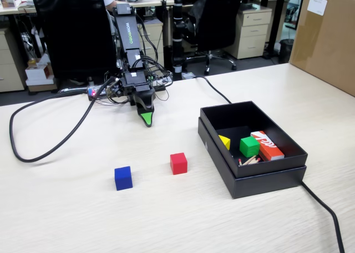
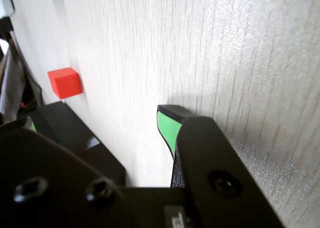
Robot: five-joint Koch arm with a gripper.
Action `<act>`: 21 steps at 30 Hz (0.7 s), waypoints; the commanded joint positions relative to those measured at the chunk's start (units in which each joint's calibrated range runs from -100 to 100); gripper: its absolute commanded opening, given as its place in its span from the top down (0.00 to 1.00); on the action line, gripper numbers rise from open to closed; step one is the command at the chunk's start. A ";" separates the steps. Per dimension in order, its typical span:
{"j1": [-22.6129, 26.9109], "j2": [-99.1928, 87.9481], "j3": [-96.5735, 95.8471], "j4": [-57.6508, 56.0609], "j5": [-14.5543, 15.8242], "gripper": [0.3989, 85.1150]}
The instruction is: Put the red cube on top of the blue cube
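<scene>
- The table [image 1: 83,219] is pale wood-grain laminate, matte. Its far edge runs along the top of the fixed view; wide bare surface lies around both loose cubes.
- One black open box [image 1: 252,181], rectangular with straight walls, sits at 3 o'clock from the table's middle. Inside it are one green cube [image 1: 249,146], one yellow wedge [image 1: 224,141], one orange-red carton with white lettering [image 1: 267,145] and some thin sticks [image 1: 249,160].
- One black arm [image 1: 128,47] stands at 12 o'clock, folded low, wires around its base.
- The gripper [image 1: 147,119] points down at the table, empty. Both green-faced tips show in the wrist view, with a wide gap between them, so the jaws are parted.
- Two black cables [image 1: 39,150] cross the table.
- One red cube [image 1: 178,163], matte and sharp-edged, rests on the table at 5 o'clock from the gripper, well apart from it and near the box's left wall.
- One blue cube [image 1: 123,177], same size, rests at 8 o'clock from the red one, apart from it.
</scene>
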 commanded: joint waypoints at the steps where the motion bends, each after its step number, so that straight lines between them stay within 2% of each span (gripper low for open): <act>1: 0.15 0.69 -0.11 -0.58 0.00 0.43; 13: 0.05 1.37 0.98 -1.27 -0.10 0.44; 14: -0.05 1.37 2.25 -3.78 -0.24 0.44; 15: -0.29 1.26 6.60 -12.68 -0.20 0.42; 18: -0.29 1.26 11.32 -17.34 -0.15 0.43; 21: -0.20 1.60 21.02 -26.93 0.24 0.44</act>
